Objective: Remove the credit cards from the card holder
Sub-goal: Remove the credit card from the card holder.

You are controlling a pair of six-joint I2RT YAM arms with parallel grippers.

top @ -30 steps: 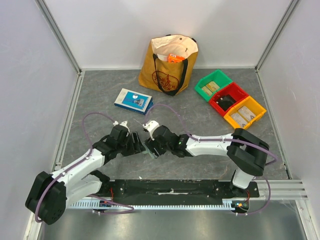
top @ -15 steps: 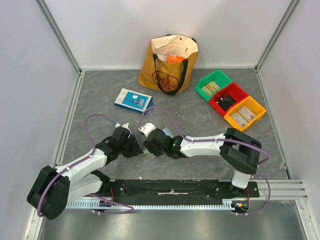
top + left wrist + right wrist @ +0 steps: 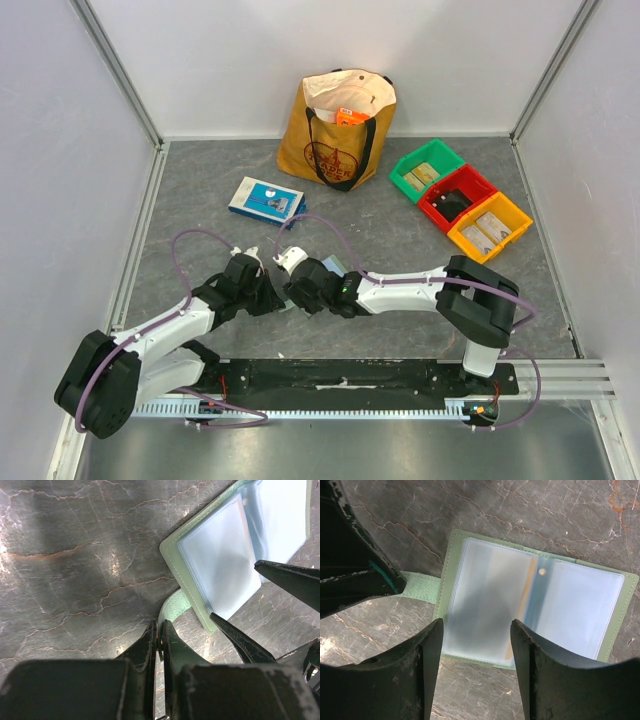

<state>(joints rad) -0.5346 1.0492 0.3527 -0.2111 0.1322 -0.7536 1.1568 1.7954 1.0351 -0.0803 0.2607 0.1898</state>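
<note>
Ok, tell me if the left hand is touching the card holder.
Touching. The left wrist view shows the left hand pinching the card holder by its green tab.

Grainy, matt, leather-like green on the card holder (image 3: 535,600), stitched along the rim. Glossy clear plastic over its pockets (image 3: 220,565), catching glare. Polished, veined stone look across the table (image 3: 560,515). Scuffed matt black plastic on right gripper (image 3: 476,622) fingers (image 3: 540,680).

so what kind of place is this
Probably a robotics lab test cell: a grey stone-patterned table boxed in by plain white panels on metal framing, two robot arms bolted at its near edge, and staged props like the coloured bins and a tote bag.
</note>
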